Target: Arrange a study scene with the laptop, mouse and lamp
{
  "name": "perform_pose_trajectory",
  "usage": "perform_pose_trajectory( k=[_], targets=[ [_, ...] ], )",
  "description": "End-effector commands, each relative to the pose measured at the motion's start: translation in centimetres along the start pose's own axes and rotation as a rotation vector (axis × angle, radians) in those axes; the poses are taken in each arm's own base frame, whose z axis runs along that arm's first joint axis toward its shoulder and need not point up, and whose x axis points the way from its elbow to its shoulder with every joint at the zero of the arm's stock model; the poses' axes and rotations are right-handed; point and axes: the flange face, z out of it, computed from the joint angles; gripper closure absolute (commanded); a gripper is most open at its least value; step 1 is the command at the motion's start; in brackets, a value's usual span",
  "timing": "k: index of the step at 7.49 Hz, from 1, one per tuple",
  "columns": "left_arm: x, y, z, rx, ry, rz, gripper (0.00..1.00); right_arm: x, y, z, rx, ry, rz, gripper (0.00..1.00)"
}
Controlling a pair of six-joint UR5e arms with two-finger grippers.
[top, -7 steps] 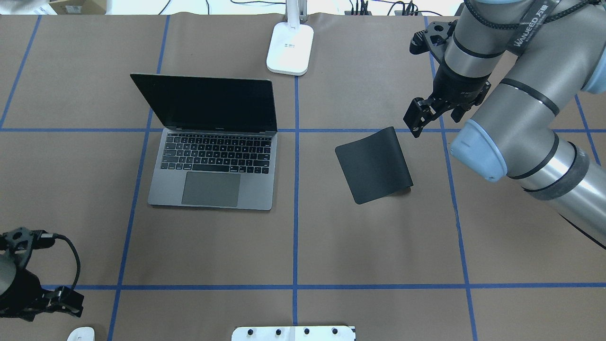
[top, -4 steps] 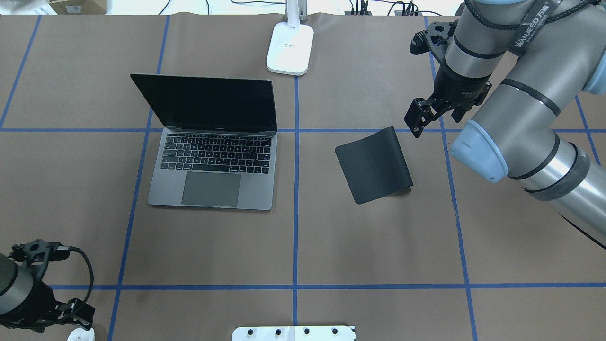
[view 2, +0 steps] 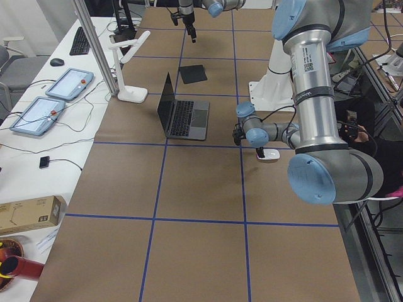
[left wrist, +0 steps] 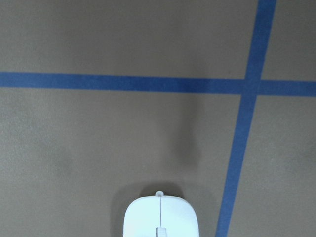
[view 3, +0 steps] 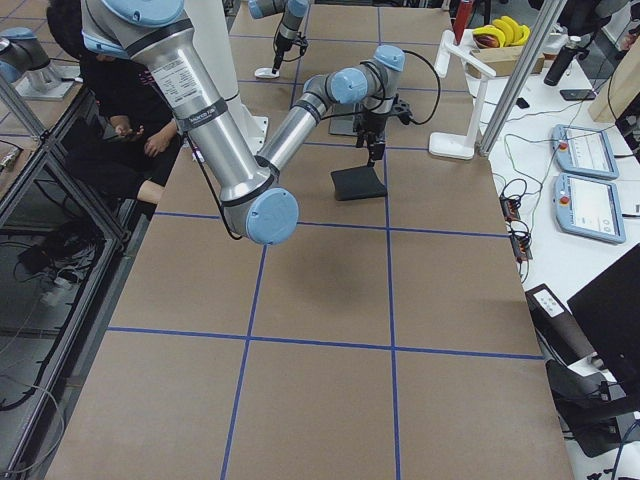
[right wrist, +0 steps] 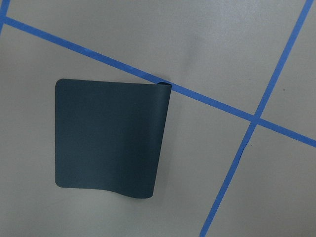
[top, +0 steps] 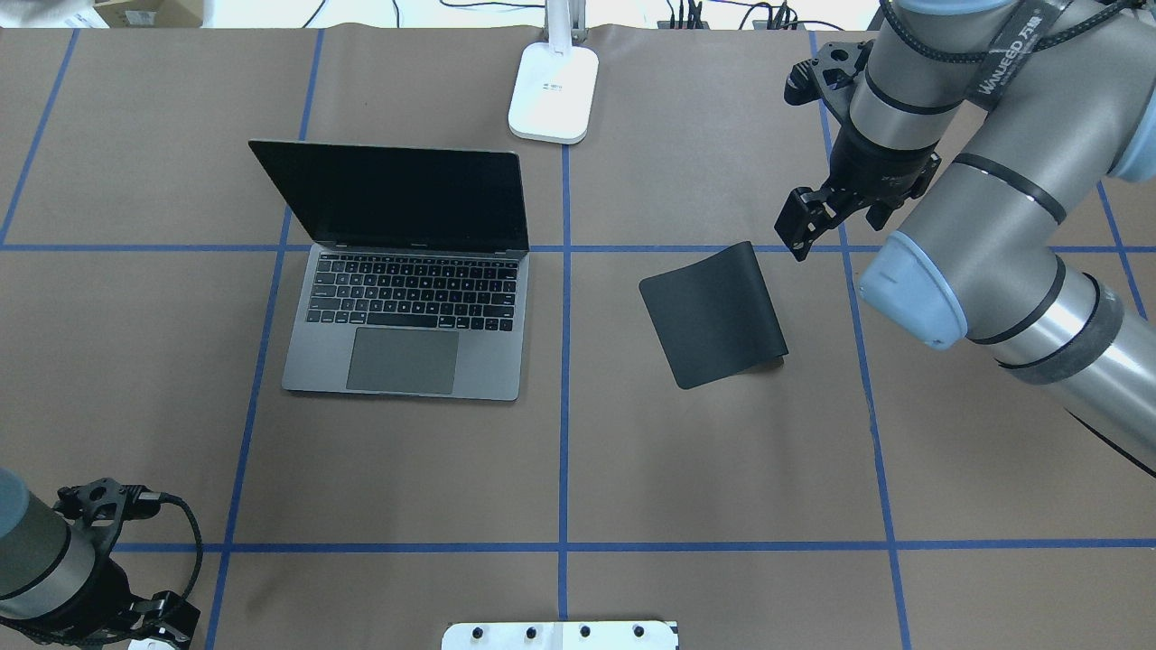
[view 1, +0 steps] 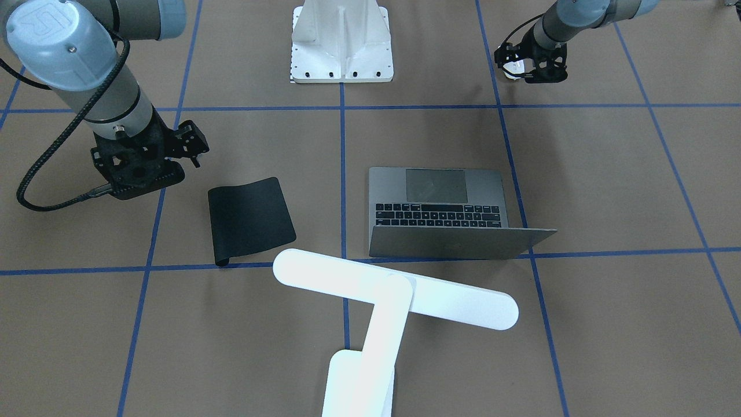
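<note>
The open dark-grey laptop [top: 406,307] sits left of centre, screen up; it also shows in the front view [view 1: 446,202]. The white lamp [view 1: 393,286] stands behind it, its base [top: 554,90] at the far edge. The white mouse [left wrist: 160,217] lies at the near left corner, also seen in the front view [view 1: 512,72]. My left gripper [top: 153,623] hangs low right over the mouse and looks open; its fingers do not show in the wrist view. My right gripper [top: 831,226] is open and empty, just beyond the far right corner of the black mouse pad [top: 713,316].
The mouse pad [right wrist: 111,138] lies right of the laptop with one edge curled up. The white ribbed pedestal [top: 560,635] stands at the near middle edge. Blue tape lines grid the brown table [top: 560,469].
My left arm has moved toward the near edge and now covers most of the mouse in the overhead view. The right gripper has hardly moved.
</note>
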Motion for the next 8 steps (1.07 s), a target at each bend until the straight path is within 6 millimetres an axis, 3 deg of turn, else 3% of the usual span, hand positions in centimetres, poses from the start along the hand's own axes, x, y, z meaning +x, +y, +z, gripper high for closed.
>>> perform_pose_trajectory(
  k=[1,8],
  targets=[
    [0.5,1.0,0.9,-0.033,-0.008,0.007,0.03,-0.3,0.0,0.1,0.000,0.000,-0.006,0.00],
    [0.5,1.3,1.7,-0.088,-0.005,0.022,0.06,-1.6,0.1,0.8,-0.002,0.022,-0.028,0.00]
  ],
)
